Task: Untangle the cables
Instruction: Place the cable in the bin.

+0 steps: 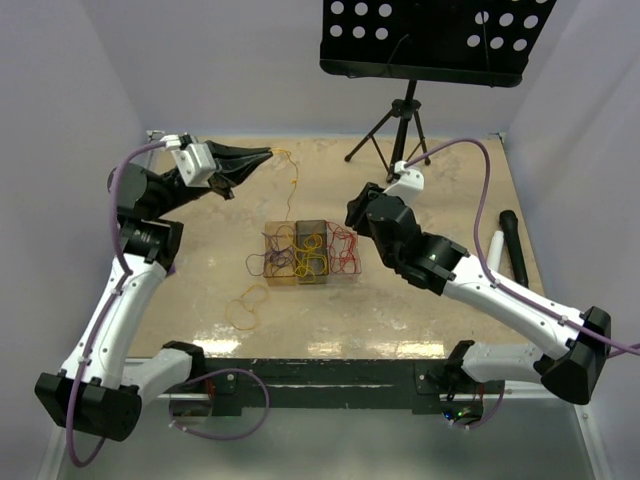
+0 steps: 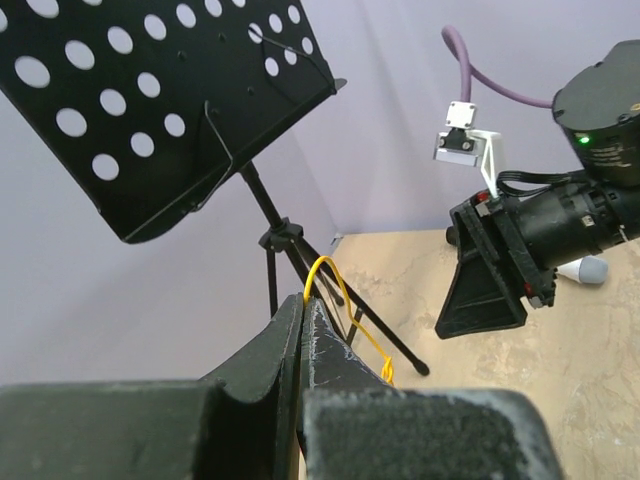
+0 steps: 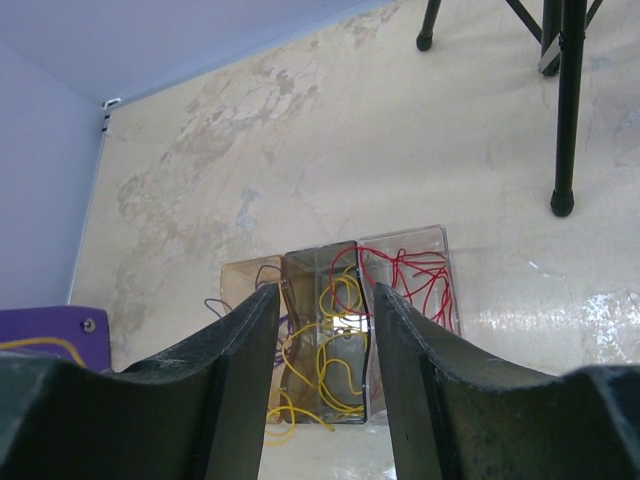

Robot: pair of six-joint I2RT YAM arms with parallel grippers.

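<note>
My left gripper (image 1: 268, 153) is raised over the table's far left, shut on a thin yellow cable (image 1: 292, 176). In the left wrist view that cable (image 2: 338, 283) loops out of the pinched tips (image 2: 303, 300) and hangs down. Three small clear boxes (image 1: 311, 281) stand mid-table, with dark purple cables (image 1: 262, 263) in the left, yellow cables (image 1: 311, 256) in the middle and red cables (image 1: 345, 249) in the right. An orange loop (image 1: 247, 306) lies loose in front. My right gripper (image 1: 352, 216) hovers open by the red side. In its own view the jaws (image 3: 322, 295) frame the yellow cables (image 3: 330, 360), with nothing between them.
A black music stand (image 1: 425, 40) on a tripod (image 1: 400, 130) stands at the back right. A black microphone (image 1: 514, 246) and a white one (image 1: 492, 250) lie along the right edge. Lilac walls close the table on three sides.
</note>
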